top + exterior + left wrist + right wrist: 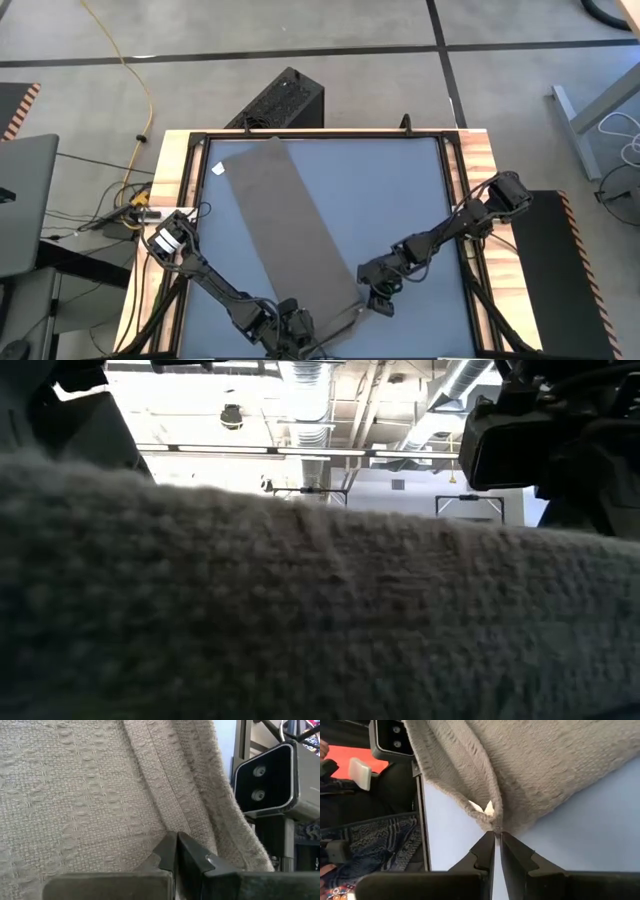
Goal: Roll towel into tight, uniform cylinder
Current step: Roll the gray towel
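High view: one taupe towel [285, 225] laid diagonally on blue table [400, 190], two grippers at its near end, left gripper [297, 327] and right gripper [378, 298] each pinching its edge, left fingers pressed together, right fingers slightly apart; white tag [484, 807] only in right wrist view.

This looks like a robotics lab or workshop: a framed blue tabletop [400, 190] stands on a grey concrete floor [330, 25] crossed by a loose yellow cable [140, 75], and the low view shows exposed ceiling ducts [310, 385] and piping overhead
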